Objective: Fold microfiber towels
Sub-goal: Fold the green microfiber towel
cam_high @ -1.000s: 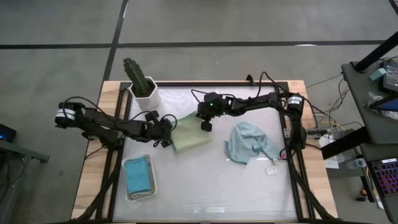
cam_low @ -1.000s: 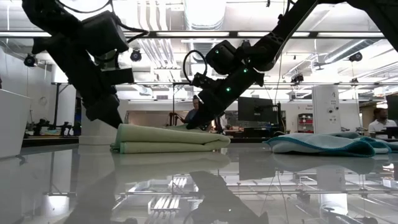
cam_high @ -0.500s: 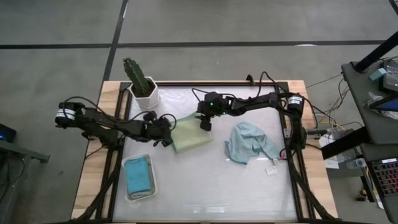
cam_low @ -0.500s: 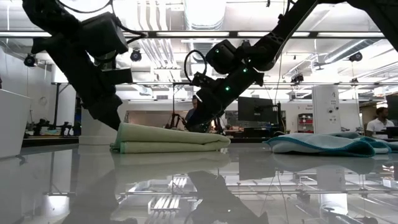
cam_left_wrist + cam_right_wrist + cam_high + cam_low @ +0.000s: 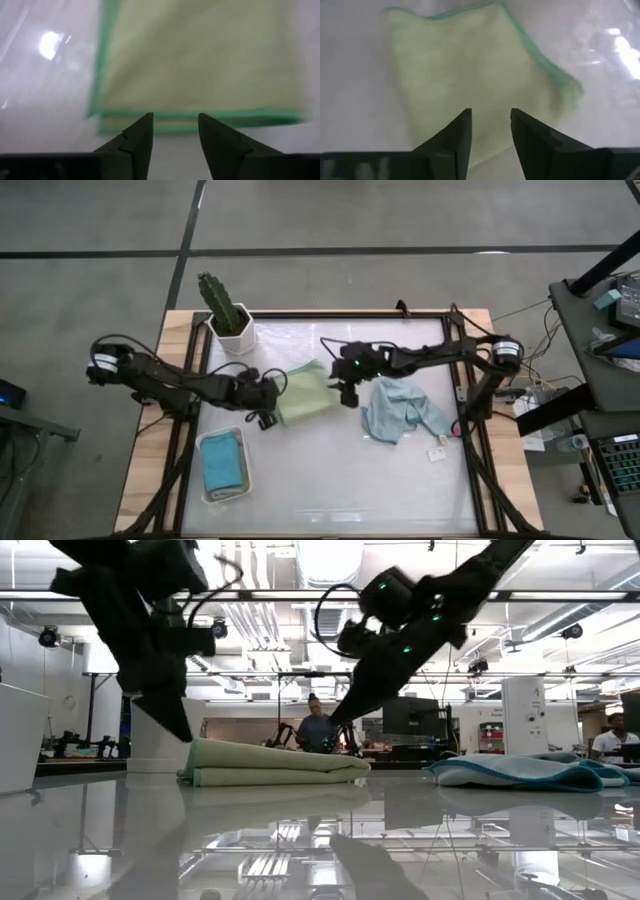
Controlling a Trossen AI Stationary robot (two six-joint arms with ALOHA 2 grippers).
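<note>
Both arms have just opened their grippers above the folded sage-green microfiber towel (image 5: pixel 303 392) and are closing them to take hold of it. A second ago each tool was pressed down at an edge of the cloth; now the left tool (image 5: pixel 267 417) hangs just off its near-left corner with fingers parted and nothing between them, and the right tool (image 5: pixel 348 393) has swung off the far edge to the towel's right side, also spread and empty. The towel lies flat in neat layers near the middle of the white glossy table (image 5: pixel 340 480), so I'd judge this fold finished.

Counting cloths: three in sight. The green one folded, one pale blue towel (image 5: pixel 400 409) crumpled to its right, untouched, and one teal towel (image 5: pixel 223 463) folded in the single white rectangular tray (image 5: pixel 206 496). One potted cactus (image 5: pixel 225 308) stands at the back corner.
</note>
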